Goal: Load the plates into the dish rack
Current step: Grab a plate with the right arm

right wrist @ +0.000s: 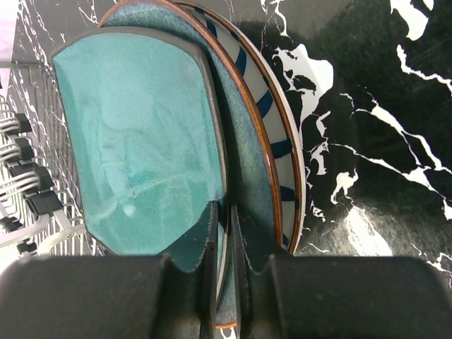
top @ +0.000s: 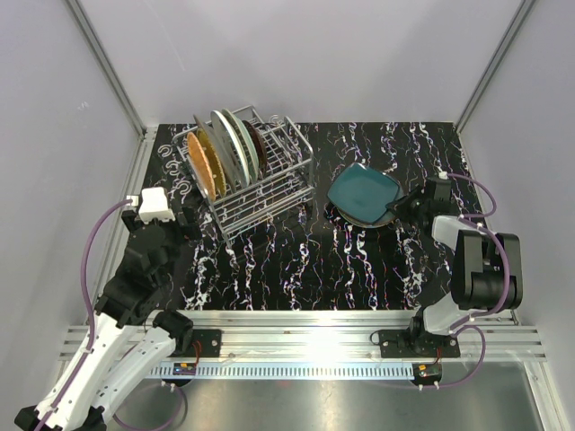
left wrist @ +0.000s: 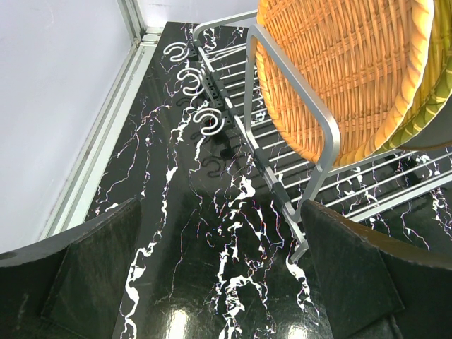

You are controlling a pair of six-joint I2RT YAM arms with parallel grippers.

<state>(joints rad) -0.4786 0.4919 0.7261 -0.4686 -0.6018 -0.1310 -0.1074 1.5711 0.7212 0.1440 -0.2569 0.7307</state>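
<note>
Dark teal squarish glazed plate (right wrist: 134, 141): rigid, likely weighty, slick, chip-prone; take at rim. Right gripper (right wrist: 226, 212) pinched on its rim. Left gripper (left wrist: 222, 240) spread, empty, beside silver wire dish rack (left wrist: 325, 127).

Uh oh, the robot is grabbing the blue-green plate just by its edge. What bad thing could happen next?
1. The right jaws pinch only the rim of the teal plate, so it might slip and knock the striped plate under it.
2. Plates already stand close together in the rack; pushing the teal one in could bump them.
</note>
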